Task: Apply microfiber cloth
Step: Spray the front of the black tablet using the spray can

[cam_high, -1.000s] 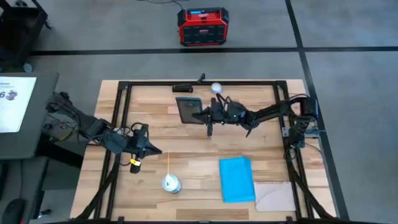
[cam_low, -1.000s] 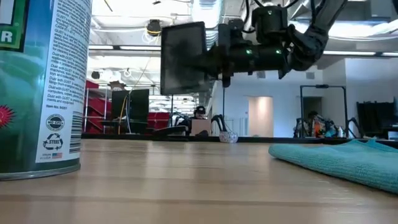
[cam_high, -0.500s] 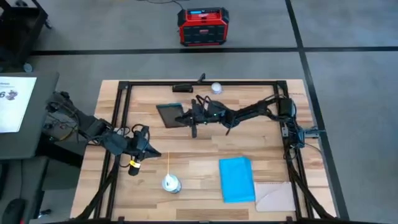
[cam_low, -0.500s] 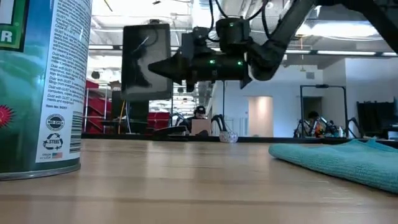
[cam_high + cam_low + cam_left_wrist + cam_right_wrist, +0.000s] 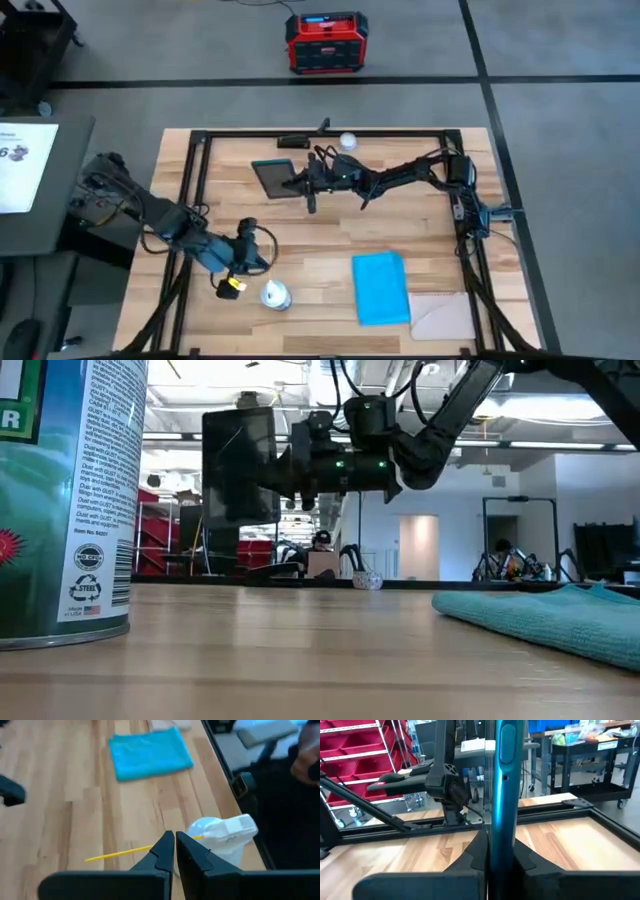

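**Tablet held up, cloth waiting on the table**

The right gripper (image 5: 300, 183) has its jaws clamped on the edge of the dark tablet (image 5: 272, 177), holding it clear of the wood over the far middle of the table (image 5: 330, 240). In the low view the tablet (image 5: 240, 467) hangs on edge, its broad face upright. I'd guess it is held so to offer that face for wiping.

The left gripper (image 5: 262, 262) sits low near the front, its jaws pinched together on nothing I can make out. Just past it stands the spray can (image 5: 276, 295), white cap up, with a thin yellow straw (image 5: 117, 853) beside the fingers in the left wrist view.

The microfiber cloth (image 5: 380, 288) lies flat and untouched on the near right of the table, well apart from both grippers. Its long axis runs front to back. One long side lies against the pale beige sheet (image 5: 445, 316) at the front corner. Wiping has not begun.
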{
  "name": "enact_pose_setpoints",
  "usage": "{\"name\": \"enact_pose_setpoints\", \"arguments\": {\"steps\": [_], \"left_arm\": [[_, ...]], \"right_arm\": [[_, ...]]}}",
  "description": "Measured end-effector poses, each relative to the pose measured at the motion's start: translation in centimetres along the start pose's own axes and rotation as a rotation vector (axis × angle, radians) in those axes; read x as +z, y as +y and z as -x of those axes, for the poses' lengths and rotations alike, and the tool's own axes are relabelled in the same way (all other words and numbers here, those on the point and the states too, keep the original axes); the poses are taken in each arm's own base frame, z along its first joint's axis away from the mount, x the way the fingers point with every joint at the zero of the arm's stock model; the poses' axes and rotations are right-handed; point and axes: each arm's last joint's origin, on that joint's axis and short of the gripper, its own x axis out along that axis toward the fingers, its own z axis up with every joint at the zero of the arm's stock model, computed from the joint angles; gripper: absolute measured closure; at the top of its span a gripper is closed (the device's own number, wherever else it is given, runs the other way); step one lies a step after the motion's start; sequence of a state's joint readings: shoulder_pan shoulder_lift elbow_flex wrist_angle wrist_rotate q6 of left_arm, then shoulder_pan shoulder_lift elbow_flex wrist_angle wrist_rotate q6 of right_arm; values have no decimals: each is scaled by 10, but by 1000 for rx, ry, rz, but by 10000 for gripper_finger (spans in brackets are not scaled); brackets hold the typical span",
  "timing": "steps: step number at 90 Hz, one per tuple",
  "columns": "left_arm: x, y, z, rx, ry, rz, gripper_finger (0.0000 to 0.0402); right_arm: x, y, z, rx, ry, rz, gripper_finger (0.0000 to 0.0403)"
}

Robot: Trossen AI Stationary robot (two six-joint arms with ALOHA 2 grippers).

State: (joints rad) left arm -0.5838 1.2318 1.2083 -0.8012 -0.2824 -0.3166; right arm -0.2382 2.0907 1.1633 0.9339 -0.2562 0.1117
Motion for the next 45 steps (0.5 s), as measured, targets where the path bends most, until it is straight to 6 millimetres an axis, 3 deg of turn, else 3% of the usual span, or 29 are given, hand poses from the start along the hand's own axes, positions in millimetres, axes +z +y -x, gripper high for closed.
{"name": "enact_pose_setpoints", "arguments": {"steps": [23,36,45], "left_arm": [[18,-15,-11,-27,112,-29,402],[22,-19,-13,-27,123,-28,402],[22,-22,-13,-35,122,-27,402]], "right_arm": [[-1,1,0,-6,4,-2,393],[-1,18,0,-110,-27,61,393],[6,32,3,-92,-51,59,393]]}}
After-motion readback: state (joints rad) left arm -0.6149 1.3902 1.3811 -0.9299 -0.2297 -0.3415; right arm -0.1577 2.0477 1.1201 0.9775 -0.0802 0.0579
